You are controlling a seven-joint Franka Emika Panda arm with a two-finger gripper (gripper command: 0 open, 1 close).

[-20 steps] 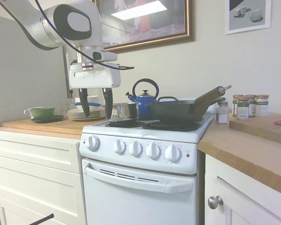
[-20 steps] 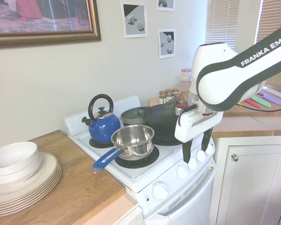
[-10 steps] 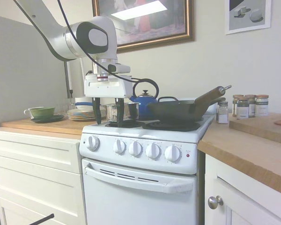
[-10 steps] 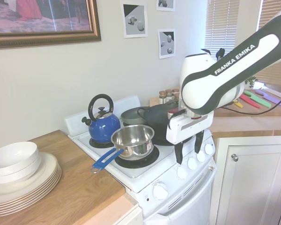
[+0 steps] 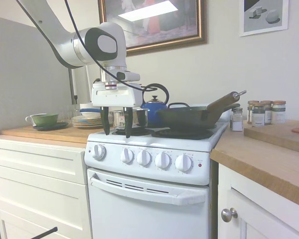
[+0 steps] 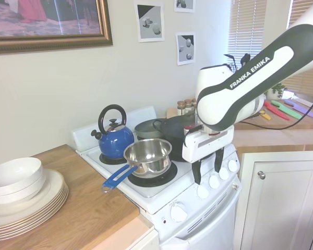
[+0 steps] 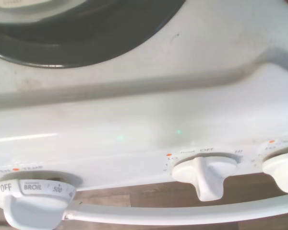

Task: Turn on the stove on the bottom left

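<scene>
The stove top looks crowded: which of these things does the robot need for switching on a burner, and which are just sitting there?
Needed: stove, its knobs, open end effector.

Just there: blue kettle, steel saucepan, black wok, plates, spice jars, green cup.

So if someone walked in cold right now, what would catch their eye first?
Probably the white arm, with its open gripper hanging fingers-down over the front edge of the stove, just above the knob row and touching nothing. Next, the crowded cooktop: a steel saucepan with a blue handle at the front, a blue kettle behind it and a dark wok beside them.
</scene>
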